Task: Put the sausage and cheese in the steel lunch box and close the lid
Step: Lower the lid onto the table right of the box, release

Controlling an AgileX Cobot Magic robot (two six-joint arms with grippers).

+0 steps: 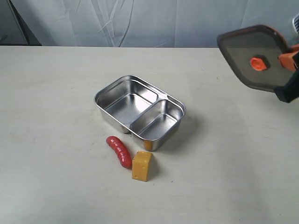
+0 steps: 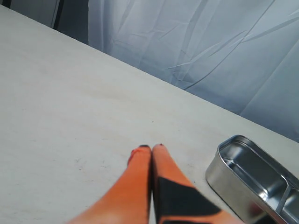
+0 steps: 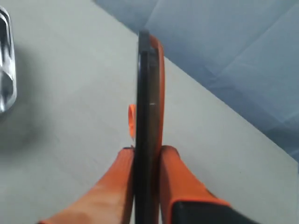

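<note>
Sausage [image 1: 119,151]: glossy red, ridged, slightly curved, lying on the table [image 1: 56,140] just in front of the lunch box [image 1: 125,106]. Cheese [image 1: 141,165]: yellow-orange block with holes, upright, just beside the sausage's near end; contact unclear. Box: shiny steel, rounded corners, two compartments, both showing bare steel, uncovered. Lid [image 1: 254,56]: smoky dark, orange tab at centre, orange seal, tilted in the air at the right, well apart from the box. Right fingers [image 3: 117,182] clamped on the lid's edge. Left fingers [image 2: 138,177] pressed together, gripping nothing, well away from the box.
</note>
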